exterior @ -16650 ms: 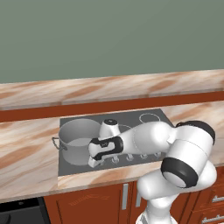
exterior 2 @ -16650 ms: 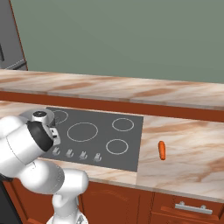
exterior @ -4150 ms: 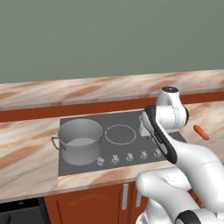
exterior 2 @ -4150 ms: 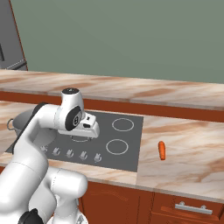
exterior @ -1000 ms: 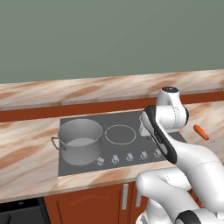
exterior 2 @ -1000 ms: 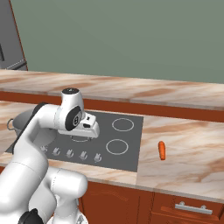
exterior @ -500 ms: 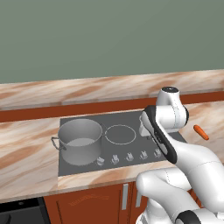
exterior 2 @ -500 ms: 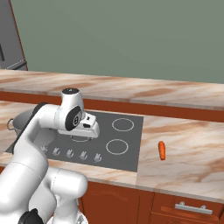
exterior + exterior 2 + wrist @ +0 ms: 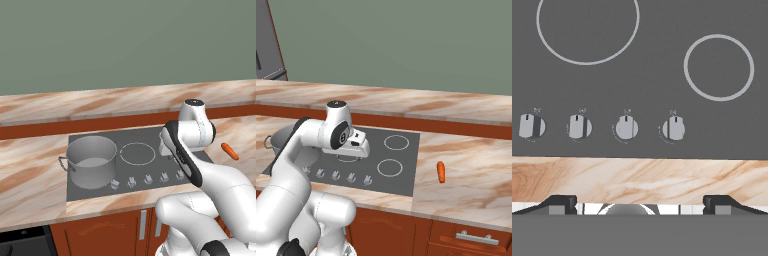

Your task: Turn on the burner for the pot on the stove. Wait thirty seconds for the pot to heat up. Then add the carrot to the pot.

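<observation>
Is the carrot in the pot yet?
Out. The carrot lies on the counter right of the stove; the pot sits on the stove's far left.

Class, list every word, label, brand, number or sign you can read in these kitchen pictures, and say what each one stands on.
No readable text anywhere.
Tiny pale marks above the knobs on the stove: too small and blurred to read.
White rings on the cooktop: burner outlines, not writing.
Pot, carrot, counter: no labels.
</observation>
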You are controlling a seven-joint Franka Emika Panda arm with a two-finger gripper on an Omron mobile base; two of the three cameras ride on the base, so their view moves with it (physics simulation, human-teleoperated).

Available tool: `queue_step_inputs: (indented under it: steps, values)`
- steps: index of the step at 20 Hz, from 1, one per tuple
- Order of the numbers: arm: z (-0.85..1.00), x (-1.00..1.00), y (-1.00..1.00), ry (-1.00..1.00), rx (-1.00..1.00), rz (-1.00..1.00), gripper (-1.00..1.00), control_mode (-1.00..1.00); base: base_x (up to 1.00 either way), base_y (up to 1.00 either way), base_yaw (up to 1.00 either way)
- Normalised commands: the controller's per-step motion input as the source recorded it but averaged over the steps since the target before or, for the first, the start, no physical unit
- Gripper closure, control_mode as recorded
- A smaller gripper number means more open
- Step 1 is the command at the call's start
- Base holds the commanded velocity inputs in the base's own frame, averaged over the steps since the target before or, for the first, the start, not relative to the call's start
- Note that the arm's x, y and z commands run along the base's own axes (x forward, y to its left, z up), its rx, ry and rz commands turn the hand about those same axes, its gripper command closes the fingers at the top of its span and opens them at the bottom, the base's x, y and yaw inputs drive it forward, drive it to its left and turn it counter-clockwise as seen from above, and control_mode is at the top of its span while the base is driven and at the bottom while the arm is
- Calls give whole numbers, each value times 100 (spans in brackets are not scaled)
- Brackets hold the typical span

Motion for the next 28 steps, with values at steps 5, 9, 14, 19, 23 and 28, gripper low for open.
queue_step_inputs:
  steps: [5,9,14,19,23,28]
  values:
    - [0,0,0,0,0,0,-100,-100,0,0,0]
    - [0,0,0,0,0,0,-100,-100,0,0,0]
    - [0,0,0,0,0,0,-100,-100,0,0,0]
    - [0,0,0,0,0,0,-100,-100,0,0,0]
    - [0,0,0,0,0,0,-100,-100,0,0,0]
    - [0,0,0,0,0,0,-100,-100,0,0,0]
